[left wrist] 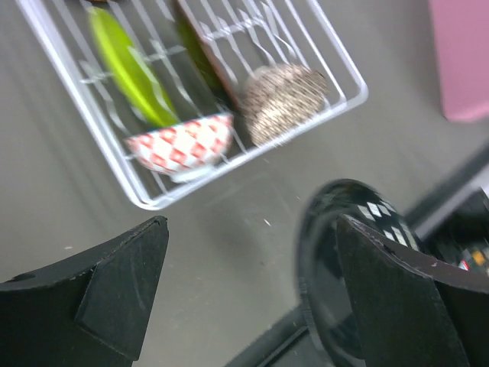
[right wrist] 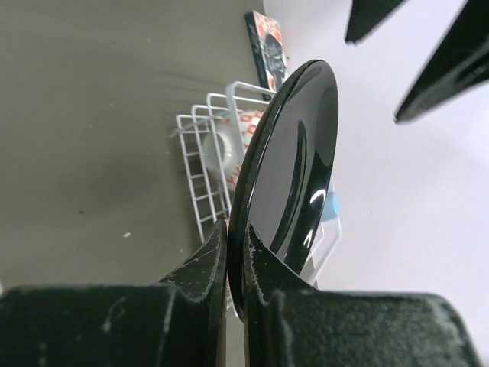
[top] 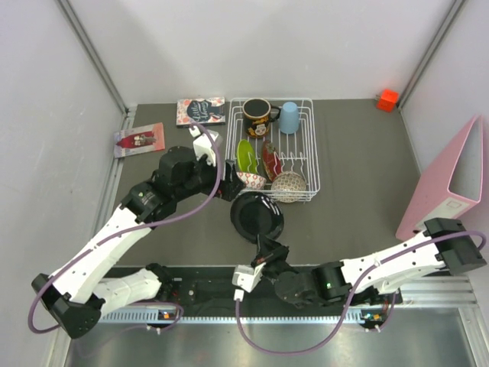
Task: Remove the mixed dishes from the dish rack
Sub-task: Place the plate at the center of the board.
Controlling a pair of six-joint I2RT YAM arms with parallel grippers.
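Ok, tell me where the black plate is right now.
In the top view the black plate is mid-table, just outside the near edge of the dish rack, held by its rim in the right tool.

Right end effector pinching black plate rim; dish rack behind.

- I have the left arm stretched forward, left gripper gaping wide, holding nothing.
- I have the right arm bent inward low, right gripper clamped on the black plate rim.
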